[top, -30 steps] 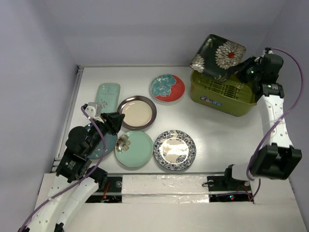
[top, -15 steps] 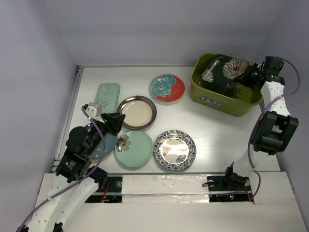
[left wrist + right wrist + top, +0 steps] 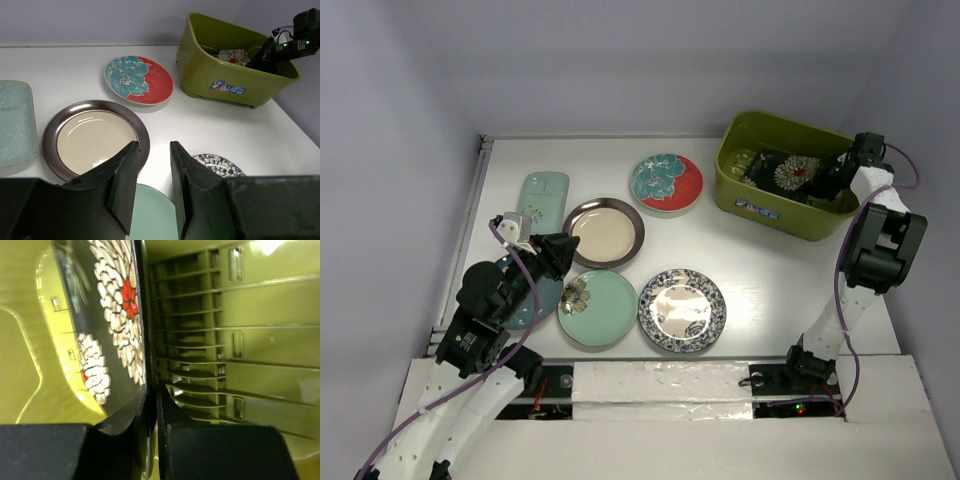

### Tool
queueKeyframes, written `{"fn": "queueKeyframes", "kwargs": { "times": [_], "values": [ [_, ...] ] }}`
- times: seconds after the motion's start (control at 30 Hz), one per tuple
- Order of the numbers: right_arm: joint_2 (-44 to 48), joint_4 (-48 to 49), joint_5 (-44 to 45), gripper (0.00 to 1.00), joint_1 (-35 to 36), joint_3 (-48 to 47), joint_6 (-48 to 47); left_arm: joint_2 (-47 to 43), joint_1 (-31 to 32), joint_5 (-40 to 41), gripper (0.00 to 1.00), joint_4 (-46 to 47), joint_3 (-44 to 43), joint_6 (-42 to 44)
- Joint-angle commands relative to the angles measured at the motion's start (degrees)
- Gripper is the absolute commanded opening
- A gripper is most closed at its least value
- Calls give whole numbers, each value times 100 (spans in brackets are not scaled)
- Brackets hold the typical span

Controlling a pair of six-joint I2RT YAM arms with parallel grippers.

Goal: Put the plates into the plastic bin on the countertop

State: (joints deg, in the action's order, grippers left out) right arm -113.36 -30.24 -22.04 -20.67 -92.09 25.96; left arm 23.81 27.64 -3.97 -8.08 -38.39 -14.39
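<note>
The olive-green bin [image 3: 780, 208] stands at the back right of the white countertop [image 3: 760, 270]. My right gripper [image 3: 836, 170] is down inside it, shut on the rim of the black square floral plate [image 3: 782, 170], which lies low in the bin; the right wrist view shows the plate [image 3: 107, 315] pinched between the fingers above the ribbed floor [image 3: 200, 355]. My left gripper [image 3: 558, 252] is open and empty over the left plates. On the counter lie the red-teal plate [image 3: 666, 182], brown-rimmed cream plate [image 3: 604, 232], mint round plate [image 3: 598, 308], blue-white plate [image 3: 682, 308], pale mint rectangular plate [image 3: 540, 198] and the dark teal plate [image 3: 542, 298], mostly hidden by my left arm.
Pale grey walls enclose the counter on the left, back and right. The bin shows in the left wrist view [image 3: 220, 82] with its white-blue label [image 3: 227, 88] facing the arms. A taped strip runs along the near edge [image 3: 660, 385].
My right gripper has lowered the black square plate from above the bin's rim down into the bin. The left arm has not moved.
</note>
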Motion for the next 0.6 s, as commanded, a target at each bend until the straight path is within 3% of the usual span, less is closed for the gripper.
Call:
{"fn": "queueKeyframes", "kwargs": {
  "times": [0.0,0.03,0.17,0.2,0.27,0.3,0.5,0.57],
  "values": [
    [236,371,-82,0,-34,-309,-38,27,22,19,28,157,-257,59],
    [218,344,119,0,-34,-300,-64,27,22,19,28,157,-257,51],
    [279,264,551,17,-34,-151,-117,1,22,19,28,140,-265,51],
    [366,325,613,27,-34,-90,-108,-8,22,19,28,148,-265,42],
    [455,378,841,38,-34,68,-91,-17,22,10,28,148,-265,42],
    [507,413,929,53,-34,112,-91,-17,22,10,28,148,-265,42],
    [1254,860,1334,83,-34,542,41,-17,22,-16,28,148,-265,51],
    [1744,1002,1308,86,-34,640,146,-17,22,-16,28,148,-257,42]
  ]
}}
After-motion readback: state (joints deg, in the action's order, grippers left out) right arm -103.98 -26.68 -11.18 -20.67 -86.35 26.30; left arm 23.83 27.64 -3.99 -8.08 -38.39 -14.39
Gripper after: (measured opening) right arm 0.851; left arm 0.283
